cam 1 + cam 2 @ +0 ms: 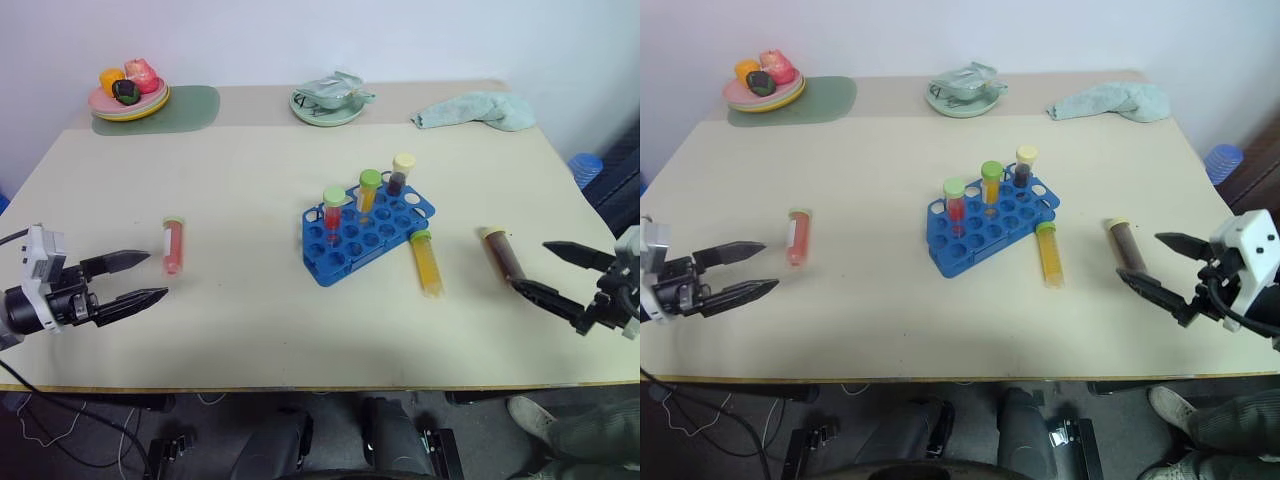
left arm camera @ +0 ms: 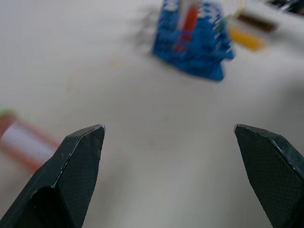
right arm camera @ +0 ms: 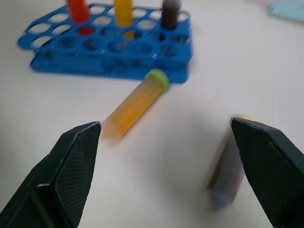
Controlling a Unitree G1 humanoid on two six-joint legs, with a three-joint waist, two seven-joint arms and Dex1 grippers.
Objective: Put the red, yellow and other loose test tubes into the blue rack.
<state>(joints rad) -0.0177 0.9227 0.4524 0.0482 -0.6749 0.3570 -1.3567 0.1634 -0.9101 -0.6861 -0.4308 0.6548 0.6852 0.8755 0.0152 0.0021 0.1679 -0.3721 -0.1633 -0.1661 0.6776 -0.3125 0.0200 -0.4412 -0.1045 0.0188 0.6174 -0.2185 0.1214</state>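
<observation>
Both tools, left (image 1: pixel 147 279) and right (image 1: pixel 540 268), are being held spread and empty. Red tube (image 1: pixel 173 245), yellow tube (image 1: pixel 428 263) and brown tube (image 1: pixel 503 255) are lying flat on the bench (image 1: pixel 250 160), yellow just beside the rack (image 1: pixel 365 232). Tubes are likely being rolled away if nudged by one finger, or the rack shoved during insertion.

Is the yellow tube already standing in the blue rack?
No, the yellow tube lies flat on the table just beside the blue rack, not in a hole.
</observation>
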